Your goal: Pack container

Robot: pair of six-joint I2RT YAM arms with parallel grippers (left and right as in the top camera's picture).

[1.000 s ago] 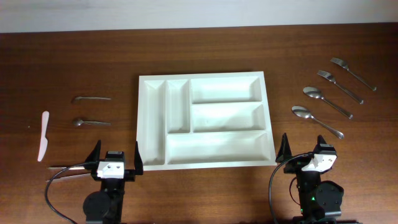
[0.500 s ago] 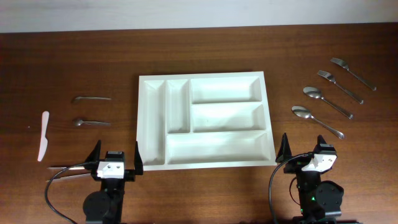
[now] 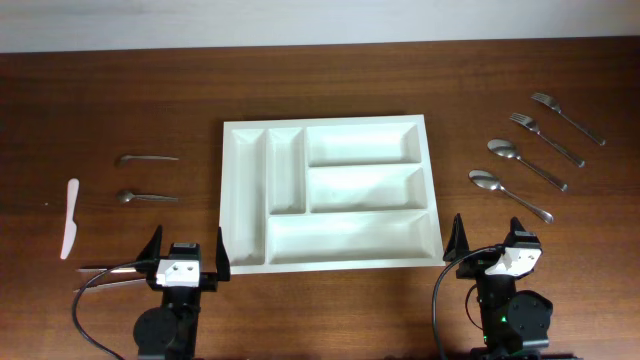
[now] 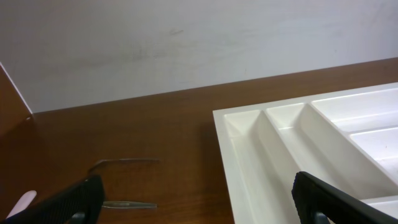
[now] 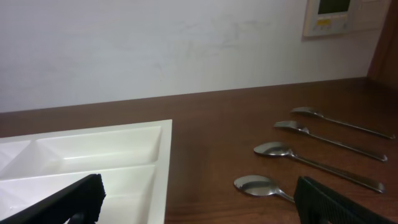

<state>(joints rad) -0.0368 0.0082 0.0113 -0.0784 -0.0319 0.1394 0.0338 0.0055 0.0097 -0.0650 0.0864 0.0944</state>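
Inventory of the table, as I saw it from where I stood:

- Container (image 3: 327, 125): a large white tray with five compartments. It lay flat at the middle of the table, with the two narrow slots toward the left edge and the three wide ones toward the right.
- Left pincer (image 3: 188, 234): at the near edge, just off the tray's near-left corner. Its fingers were spread wide apart and gripped nothing.
- Right pincer (image 3: 488, 232): at the near edge, just beside the tray's near-right corner. It was likewise spread wide and held nothing.
- Toward the right edge lay four metal pieces side by side, all slanted alike: far fork (image 3: 568, 117), second fork (image 3: 546, 138), upper spoon (image 3: 526, 163) and lower spoon (image 3: 510, 194).
- Toward the left edge lay two small metal utensils, one (image 3: 147, 158) above the other (image 3: 147, 197) (spoons, by the look of them). A white plastic knife (image 3: 70, 218) lay nearest that edge.
- Two slim metal pieces (image 3: 105, 268) lay at the near edge, partly hidden under the left arm, and I could not tell what kind they were.
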